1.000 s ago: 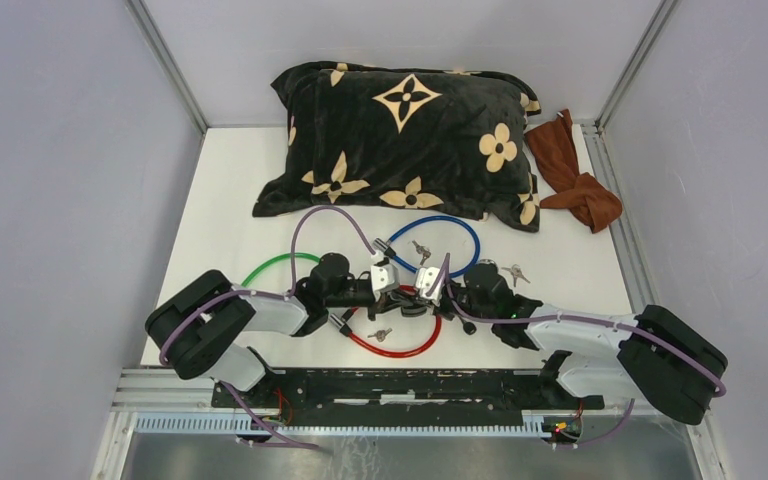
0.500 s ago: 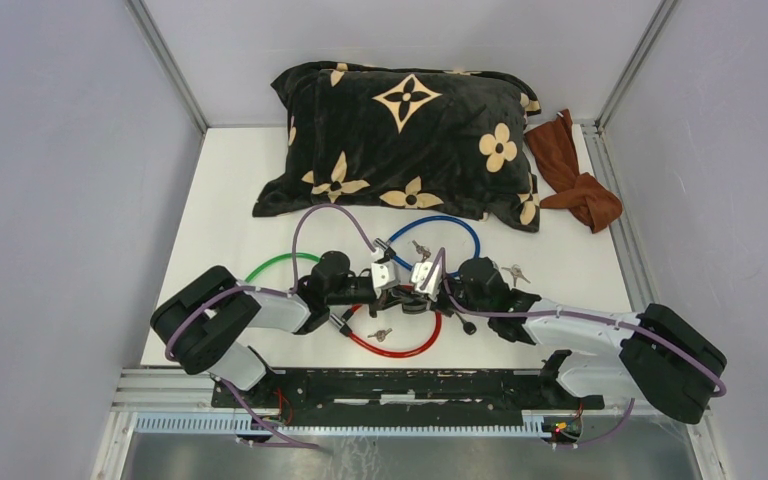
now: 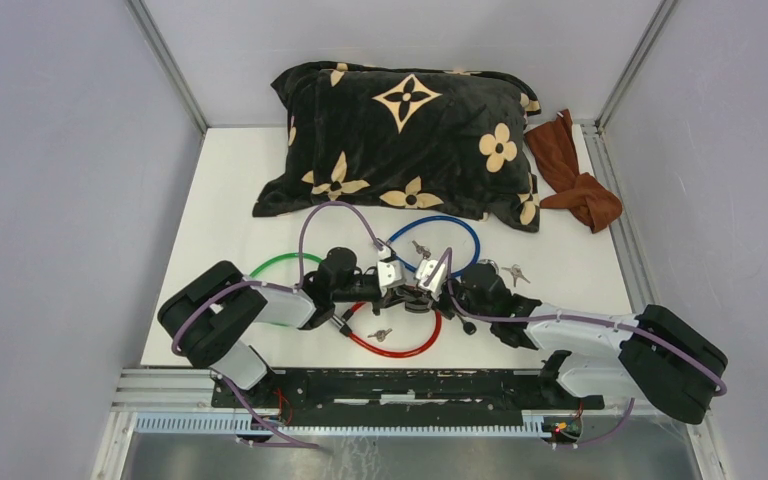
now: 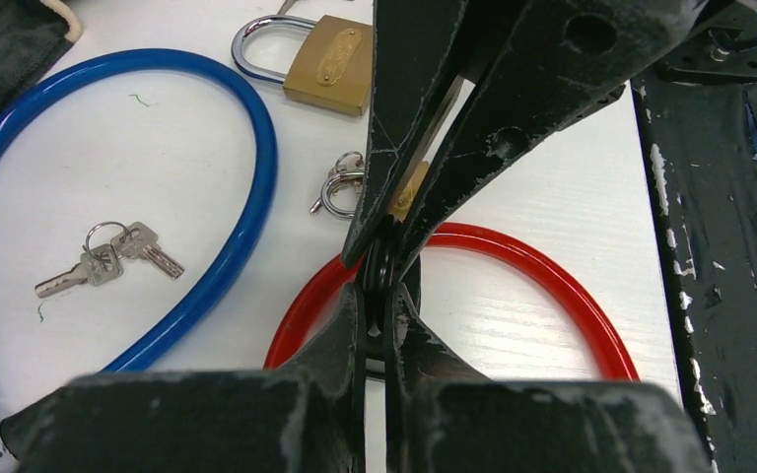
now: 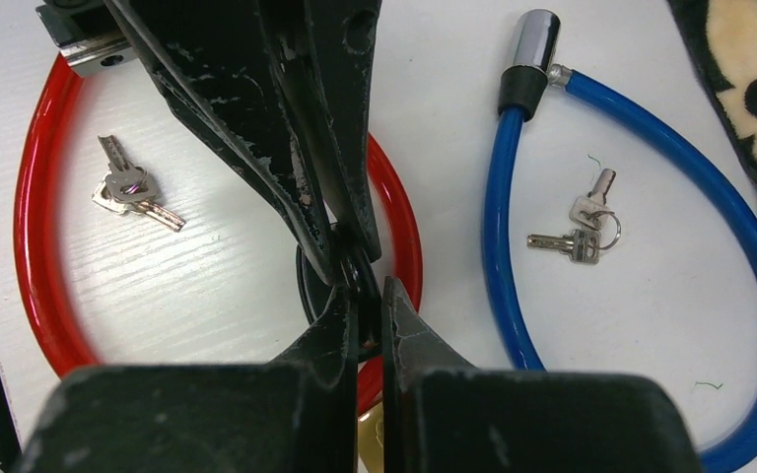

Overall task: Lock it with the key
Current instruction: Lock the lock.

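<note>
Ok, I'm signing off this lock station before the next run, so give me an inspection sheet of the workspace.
Surface: white table, no spills seen.
Job's things: red cable lock, blue cable lock, green cable lock, brass padlock and loose keys on the table.
Clutter: black flowered pillow and brown cloth at the far edge.
Grippers: left claw and right claw both shut, tips meeting on a dark ring over the red cable lock.
Cables: purple cable arcs up behind the left claw.
Surroundings: grey walls on three sides.
</note>
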Robot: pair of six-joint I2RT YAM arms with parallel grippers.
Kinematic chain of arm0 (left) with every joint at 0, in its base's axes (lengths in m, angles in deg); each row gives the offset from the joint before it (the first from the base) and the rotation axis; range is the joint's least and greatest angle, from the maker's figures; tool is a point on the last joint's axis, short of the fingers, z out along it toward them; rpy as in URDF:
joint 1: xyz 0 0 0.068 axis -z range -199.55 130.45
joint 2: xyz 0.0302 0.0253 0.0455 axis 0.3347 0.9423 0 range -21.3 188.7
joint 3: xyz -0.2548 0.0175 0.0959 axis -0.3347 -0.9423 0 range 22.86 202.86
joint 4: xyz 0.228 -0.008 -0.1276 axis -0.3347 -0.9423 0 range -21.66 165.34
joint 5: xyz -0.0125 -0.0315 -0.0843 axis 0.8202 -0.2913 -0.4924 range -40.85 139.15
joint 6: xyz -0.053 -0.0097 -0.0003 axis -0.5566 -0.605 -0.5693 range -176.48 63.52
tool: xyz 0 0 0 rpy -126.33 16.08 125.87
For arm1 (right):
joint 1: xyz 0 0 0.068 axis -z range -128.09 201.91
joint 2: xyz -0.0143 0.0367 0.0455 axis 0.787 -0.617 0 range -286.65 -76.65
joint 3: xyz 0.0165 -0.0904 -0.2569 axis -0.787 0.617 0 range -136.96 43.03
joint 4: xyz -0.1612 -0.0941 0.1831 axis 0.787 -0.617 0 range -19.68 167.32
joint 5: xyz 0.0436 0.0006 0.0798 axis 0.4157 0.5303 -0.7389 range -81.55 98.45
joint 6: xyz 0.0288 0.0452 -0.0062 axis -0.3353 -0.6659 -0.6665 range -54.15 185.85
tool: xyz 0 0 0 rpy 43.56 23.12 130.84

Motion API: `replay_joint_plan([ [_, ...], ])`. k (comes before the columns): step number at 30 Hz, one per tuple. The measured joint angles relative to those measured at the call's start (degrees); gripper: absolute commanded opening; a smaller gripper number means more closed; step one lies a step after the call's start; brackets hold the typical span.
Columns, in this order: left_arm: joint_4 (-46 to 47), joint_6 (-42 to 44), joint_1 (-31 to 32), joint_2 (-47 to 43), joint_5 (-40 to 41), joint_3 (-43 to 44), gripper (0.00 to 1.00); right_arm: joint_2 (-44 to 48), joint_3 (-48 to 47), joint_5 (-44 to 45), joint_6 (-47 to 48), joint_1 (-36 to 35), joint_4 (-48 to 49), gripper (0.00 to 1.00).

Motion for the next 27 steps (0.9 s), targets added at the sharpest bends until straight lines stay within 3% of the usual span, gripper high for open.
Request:
replay_joint_plan([
  [11,-1.6,2.2,1.7,-0.7,1.5,0.7,0.02,3.5,2.7,3.6,-1.4,-1.8,0.9,0.0],
  [19,-14.6,2.8,4.5,-8.9,5.7,1.3,0.02,6.5,0.8,2.7,-2.8,-4.2,-5.8,0.0],
  [21,-19.6,3.2,4.7,-10.8,5.4,2.7,0.18,7.3,0.8,2.1,-4.2,-4.5,-6.6,0.0],
  [23,-23.9,3.7,4.8,-12.5,5.3,3.9,0.52,8.2,0.8,1.6,-5.3,-4.7,-6.9,0.0],
  [24,-26.8,4.2,4.8,-13.7,5.5,4.7,0.78,8.5,0.5,1.6,-5.7,-4.7,-7.2,0.0],
  [25,-29.4,4.7,4.8,-14.8,5.9,5.4,0.96,8.8,0.3,1.7,-5.7,-4.8,-7.8,0.0],
  [27,-35.1,5.5,4.8,-16.8,7.3,6.9,1.0,9.2,-0.4,2.5,-5.7,-4.8,-9.3,0.0],
])
